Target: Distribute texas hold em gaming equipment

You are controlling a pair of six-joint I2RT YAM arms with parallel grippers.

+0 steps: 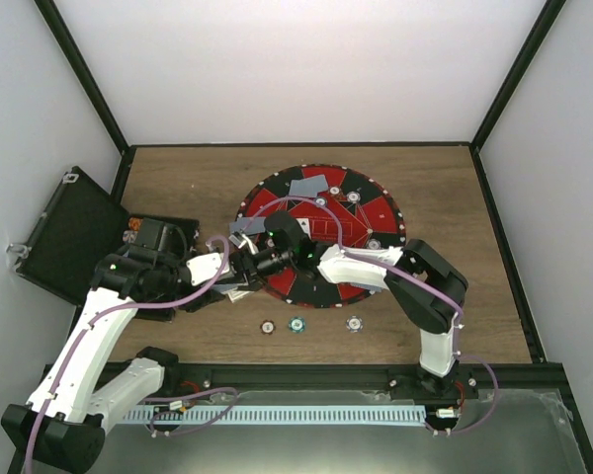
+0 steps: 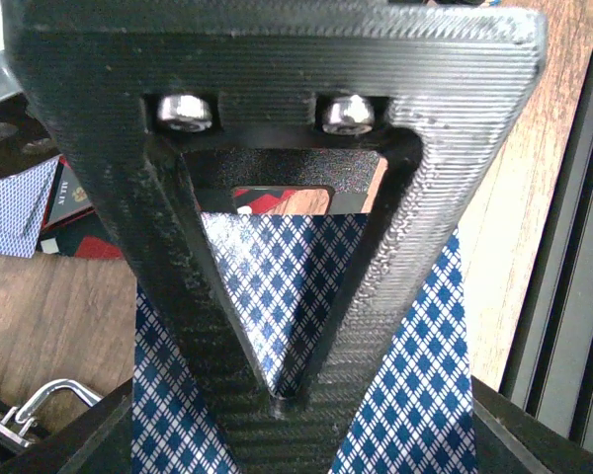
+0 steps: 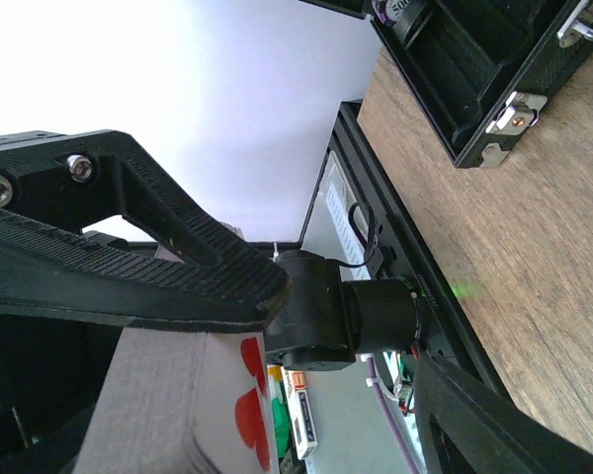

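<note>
Blue and white diamonds cover the back of the deck [image 2: 415, 375], which sits right where the two hands meet. The left hand [image 1: 217, 284] reaches in from the case side. In its own camera view the deck fills the gap between the two black parts at the bottom, so this hand looks clamped on the deck by its edges. The right hand [image 3: 351, 326] comes in from the other side with its fingers apart. One finger [image 3: 128, 267] lies flat on the back of the deck. The other finger [image 3: 514, 430] is well away from the front of the deck, where red hearts show on a white face. Both hands hang at the left edge of a round red and black mat [image 1: 361, 212]. Past the hands, two loose cards [image 1: 306, 186] lie on the mat with their backs up, and a few small chips [image 1: 374, 242] sit near them. On the other side of the hands, toward the arm bases, three more chips lie in a row on the brown wood surface [image 1: 178, 188], a little apart from each other. A black case [image 1: 69, 232] stands open behind the left hand.
</note>
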